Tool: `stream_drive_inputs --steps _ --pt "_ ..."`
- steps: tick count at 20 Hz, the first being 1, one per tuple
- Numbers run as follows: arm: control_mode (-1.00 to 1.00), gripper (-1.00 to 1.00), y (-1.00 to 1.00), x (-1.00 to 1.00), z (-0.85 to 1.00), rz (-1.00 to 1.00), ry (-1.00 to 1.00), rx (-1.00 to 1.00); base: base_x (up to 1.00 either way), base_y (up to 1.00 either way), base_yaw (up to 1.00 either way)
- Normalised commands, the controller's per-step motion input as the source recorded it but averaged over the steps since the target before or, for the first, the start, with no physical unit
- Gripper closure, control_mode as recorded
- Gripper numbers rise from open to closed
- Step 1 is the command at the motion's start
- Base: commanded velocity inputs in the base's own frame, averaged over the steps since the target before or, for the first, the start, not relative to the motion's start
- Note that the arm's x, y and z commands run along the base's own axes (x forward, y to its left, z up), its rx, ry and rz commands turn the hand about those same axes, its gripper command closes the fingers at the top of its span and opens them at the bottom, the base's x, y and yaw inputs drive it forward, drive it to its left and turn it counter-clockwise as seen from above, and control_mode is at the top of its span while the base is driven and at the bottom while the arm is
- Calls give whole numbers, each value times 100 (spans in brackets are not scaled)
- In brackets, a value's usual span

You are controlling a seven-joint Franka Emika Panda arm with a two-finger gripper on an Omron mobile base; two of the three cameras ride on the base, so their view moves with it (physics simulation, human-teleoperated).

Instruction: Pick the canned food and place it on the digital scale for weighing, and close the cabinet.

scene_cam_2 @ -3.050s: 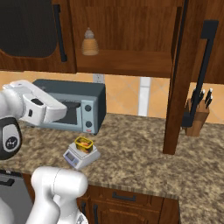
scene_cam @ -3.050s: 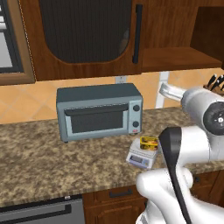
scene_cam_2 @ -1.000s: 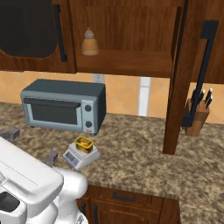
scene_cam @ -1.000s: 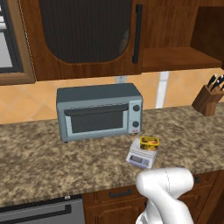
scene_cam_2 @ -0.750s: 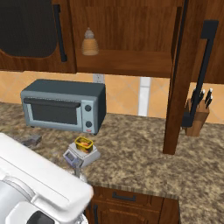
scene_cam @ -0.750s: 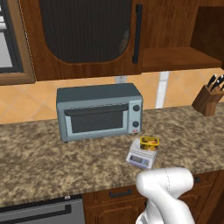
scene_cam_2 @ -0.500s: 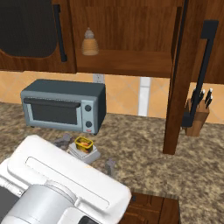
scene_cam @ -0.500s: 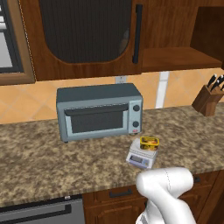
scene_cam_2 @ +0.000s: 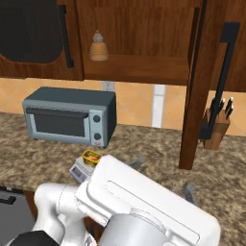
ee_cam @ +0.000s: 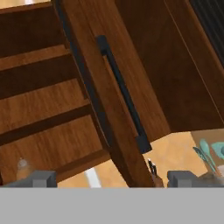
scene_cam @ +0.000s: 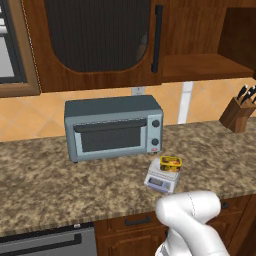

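Hand view: open cabinet door edge dead ahead, handle at 12 o'clock, fingers spread, empty. Canned food sits on digital scale. Risk: fingers snag the handle.

Granite counter w/ items, plus cabinet shelf.
Toaster oven centre frame; digital scale lower right of it; knife block far right. Tan bottle on shelf, upper centre.
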Motion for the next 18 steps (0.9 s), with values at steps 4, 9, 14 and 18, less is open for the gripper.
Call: stream_drive_inputs --steps 4,9,14,18 --pt "-100 -100 -85 10 3 11 0 1 0 0 0" --pt "-100 -100 -73 20 5 24 0 2 0 0 0" --pt "-100 -100 -13 70 3 43 4 1 0 0 0" --pt "-100 -100 16 99 0 48 11 1 0 0 0"
